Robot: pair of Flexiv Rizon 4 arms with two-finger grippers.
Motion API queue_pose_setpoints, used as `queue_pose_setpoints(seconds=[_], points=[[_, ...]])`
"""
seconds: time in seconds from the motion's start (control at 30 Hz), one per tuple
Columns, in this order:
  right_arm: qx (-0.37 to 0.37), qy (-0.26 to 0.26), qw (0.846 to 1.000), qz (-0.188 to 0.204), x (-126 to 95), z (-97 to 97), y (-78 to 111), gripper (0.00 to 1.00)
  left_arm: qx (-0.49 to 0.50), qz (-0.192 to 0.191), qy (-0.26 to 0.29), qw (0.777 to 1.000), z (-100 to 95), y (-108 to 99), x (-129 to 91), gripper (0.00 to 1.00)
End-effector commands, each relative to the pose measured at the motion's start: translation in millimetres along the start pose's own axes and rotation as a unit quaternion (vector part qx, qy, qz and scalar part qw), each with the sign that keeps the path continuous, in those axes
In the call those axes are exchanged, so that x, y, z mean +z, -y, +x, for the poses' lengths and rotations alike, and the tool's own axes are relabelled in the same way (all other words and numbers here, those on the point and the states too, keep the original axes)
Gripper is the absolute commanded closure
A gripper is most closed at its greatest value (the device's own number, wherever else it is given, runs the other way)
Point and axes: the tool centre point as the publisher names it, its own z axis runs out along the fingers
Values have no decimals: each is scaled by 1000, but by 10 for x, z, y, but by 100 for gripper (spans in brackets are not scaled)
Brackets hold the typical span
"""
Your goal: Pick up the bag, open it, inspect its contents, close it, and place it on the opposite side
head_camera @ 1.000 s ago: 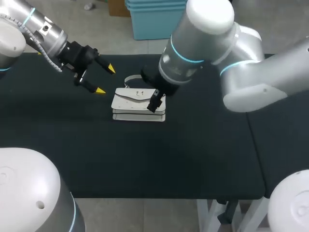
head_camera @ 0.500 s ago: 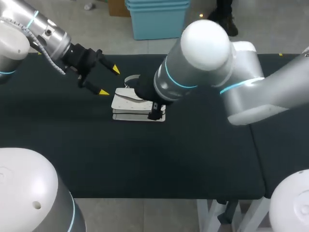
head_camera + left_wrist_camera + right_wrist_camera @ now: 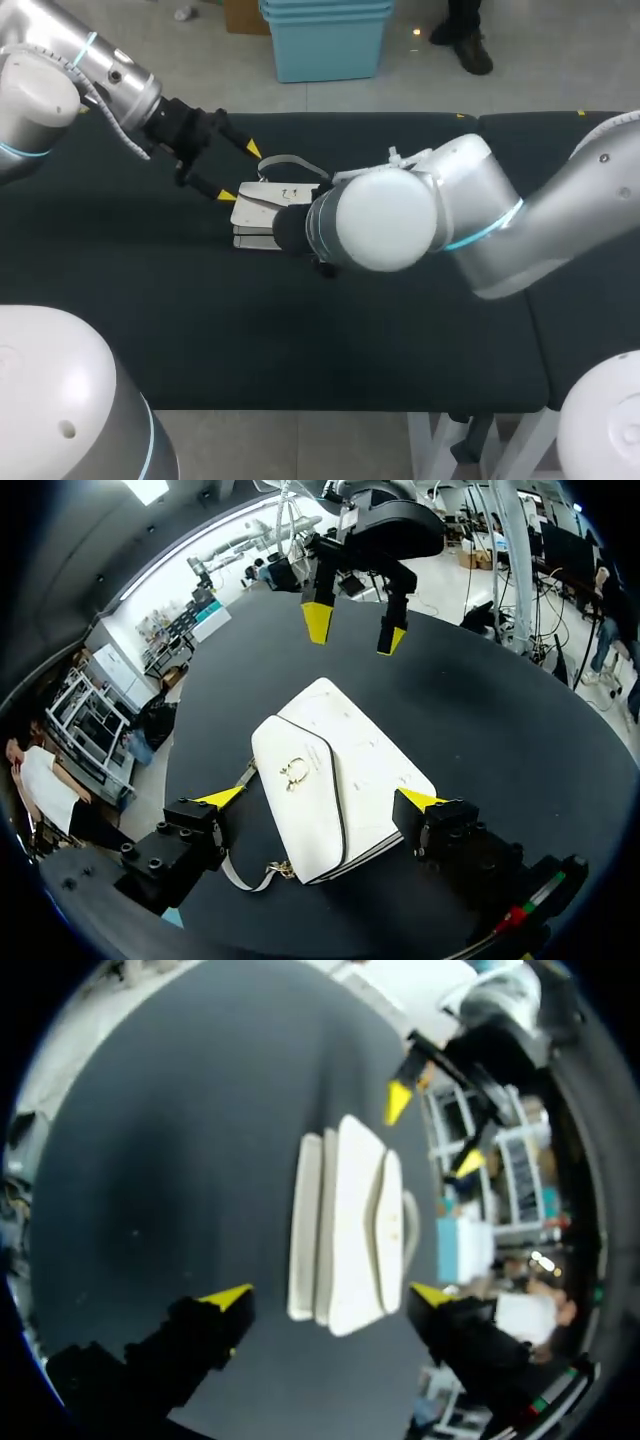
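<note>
**White handbag flat on the desk, both hands spread around it**

A white rectangular leather-look handbag (image 3: 262,205) is seen lying flat on the black cloth-covered desk (image 3: 200,330), with its flap side turned up. The flap is shown down over the body, and a small gold clasp (image 3: 295,772) is fixed at the middle of the flap. A pale strap (image 3: 285,160) is looped out from the bag's far edge.

The left hand (image 3: 241,173) is held at the bag's left end. Its two yellow-tipped fingers are spread well apart, and nothing is gripped between them. One tip is placed just beside the bag's corner; whether it is touched cannot be told. In the left wrist view the bag (image 3: 340,780) is framed between the fingers of that hand (image 3: 320,799).

In the head view the right hand is hidden behind its own arm, which is laid across the bag's right end. In the left wrist view the right hand (image 3: 353,630) is seen beyond the bag, tips pointed down and set apart. In the right wrist view its fingers (image 3: 330,1296) are likewise parted, and the bag (image 3: 350,1225) is found ahead of them, not gripped. The left hand (image 3: 429,1132) is seen past the bag's far end.
</note>
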Motion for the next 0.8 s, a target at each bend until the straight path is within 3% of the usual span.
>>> queue_pose_setpoints(seconds=[0.03,0.2,0.3,0.5,0.8], points=[[1,42,999,11,148,63,-10,0,1,5,-10,1000,-81,-39,49,0],[0,46,999,7,229,65,38,3,4,8,-16,1000,-111,-37,97,0],[-1,47,999,4,263,55,47,25,3,7,-19,1000,-125,-43,123,0],[1,48,999,2,361,12,99,50,6,8,-23,1000,-137,-30,159,0],[21,56,998,4,523,-9,174,54,6,7,-33,999,-155,-26,194,0]])
